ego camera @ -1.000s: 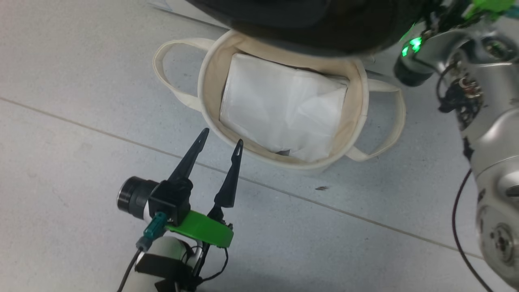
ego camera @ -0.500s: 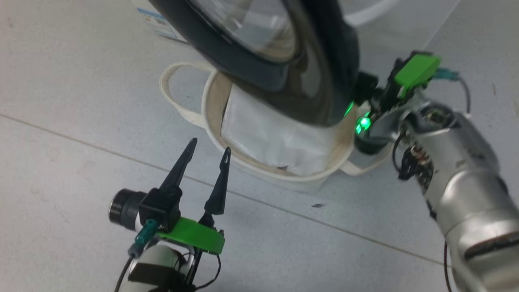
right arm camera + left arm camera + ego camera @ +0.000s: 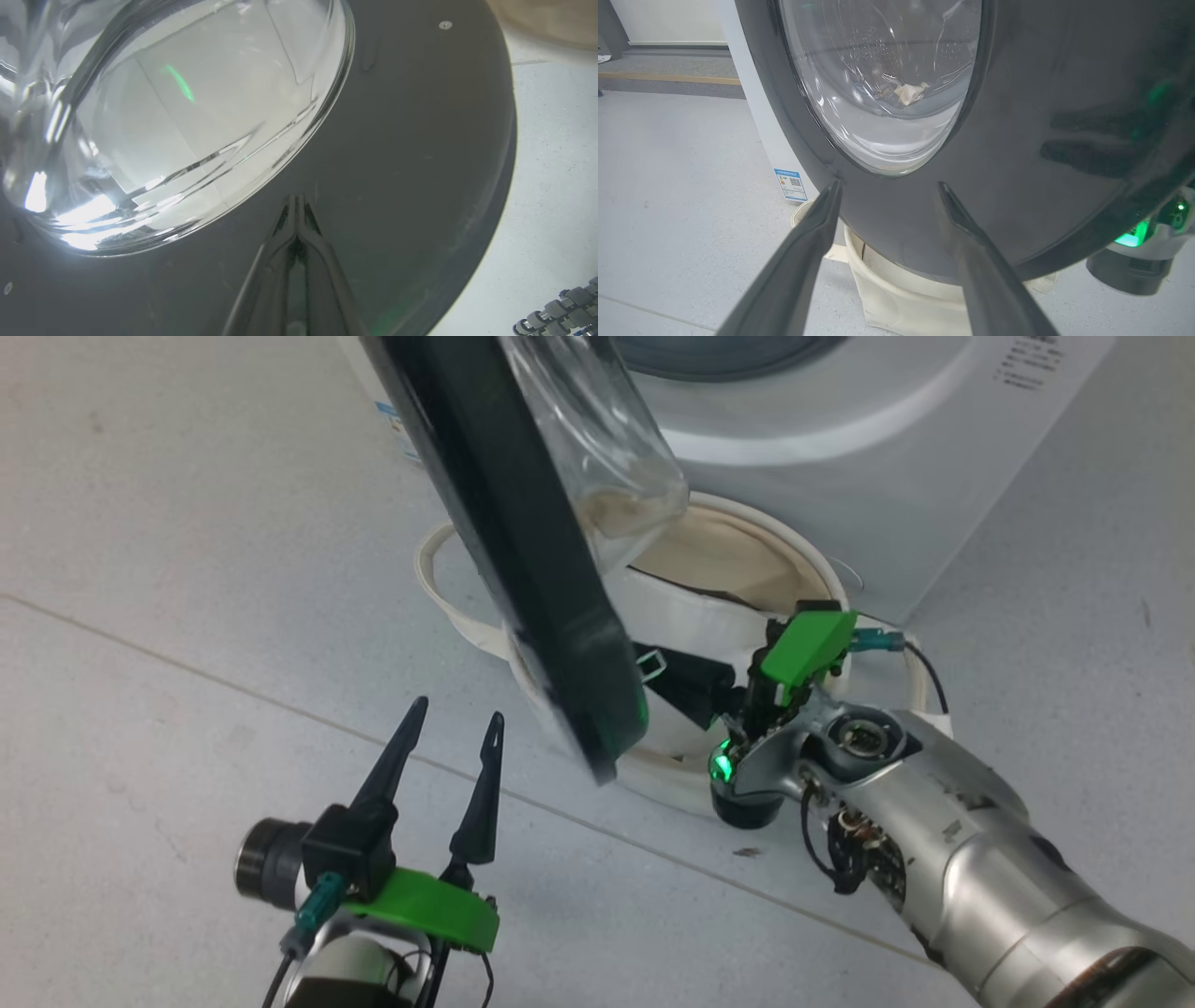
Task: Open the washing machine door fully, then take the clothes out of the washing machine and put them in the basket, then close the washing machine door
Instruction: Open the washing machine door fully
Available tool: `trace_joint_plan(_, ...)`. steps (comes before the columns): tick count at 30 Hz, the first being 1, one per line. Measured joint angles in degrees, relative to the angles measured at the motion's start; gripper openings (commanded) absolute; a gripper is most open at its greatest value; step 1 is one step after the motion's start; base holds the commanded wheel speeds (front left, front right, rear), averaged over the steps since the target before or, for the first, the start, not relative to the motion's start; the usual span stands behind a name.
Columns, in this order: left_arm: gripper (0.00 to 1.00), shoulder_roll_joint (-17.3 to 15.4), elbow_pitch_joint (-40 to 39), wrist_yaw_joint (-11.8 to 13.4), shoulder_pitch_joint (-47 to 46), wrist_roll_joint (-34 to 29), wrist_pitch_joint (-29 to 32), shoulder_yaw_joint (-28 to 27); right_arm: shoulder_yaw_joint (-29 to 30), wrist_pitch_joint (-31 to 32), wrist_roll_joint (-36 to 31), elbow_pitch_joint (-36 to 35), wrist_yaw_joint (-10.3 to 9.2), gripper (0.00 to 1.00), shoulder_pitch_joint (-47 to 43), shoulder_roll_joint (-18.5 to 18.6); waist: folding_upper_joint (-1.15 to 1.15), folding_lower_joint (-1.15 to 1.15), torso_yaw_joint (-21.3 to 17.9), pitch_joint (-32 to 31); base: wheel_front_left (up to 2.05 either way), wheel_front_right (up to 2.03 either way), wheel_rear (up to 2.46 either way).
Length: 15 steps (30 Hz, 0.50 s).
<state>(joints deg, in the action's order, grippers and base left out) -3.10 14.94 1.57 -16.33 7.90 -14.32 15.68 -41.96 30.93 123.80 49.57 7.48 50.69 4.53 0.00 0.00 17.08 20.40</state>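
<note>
Washing machine door: ajar, swung out from the front and seen nearly edge-on from the head, its lower rim hanging over the near side of the basket. Far left, my left gripper hovers above bare floor, fingers spread wide, empty, apart from the door's outer face. Through the glass in the left wrist view a pale crumpled scrap lies low in the drum; likely one of the clothes, but too small to make out a print. Next right, the basket stands on the floor just in front of the machine; a flat white sheet lies in it and I see no printed garments there. My right gripper is pressed together, holding nothing, its joined tips set against the door's inner black rim below the glass bowl. Far right, the washing machine, drum mouth uncovered at the top edge. My reading: step one is partway, as the door looks short of fully open. Still to do: finish the swing, unload the clothes into the basket, close the door.
</note>
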Motion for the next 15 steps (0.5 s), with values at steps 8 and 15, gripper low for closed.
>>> trace_joint_plan(8,1.0,0.0,0.3,0.3,1.8,0.0,0.0,-1.2,-4.1,-5.0,3.8,0.2,0.0,0.0,-0.1,-0.3,0.0,0.0,0.2,-2.8,0.0,0.0,0.0)
trace_joint_plan(15,1.0,-0.2,0.9,0.3,3.8,0.0,0.0,-1.9,-8.6,-19.3,-8.2,-1.3,-0.02,0.0,0.6,3.4,0.0,0.0,-1.5,-5.8,0.0,0.0,0.0)
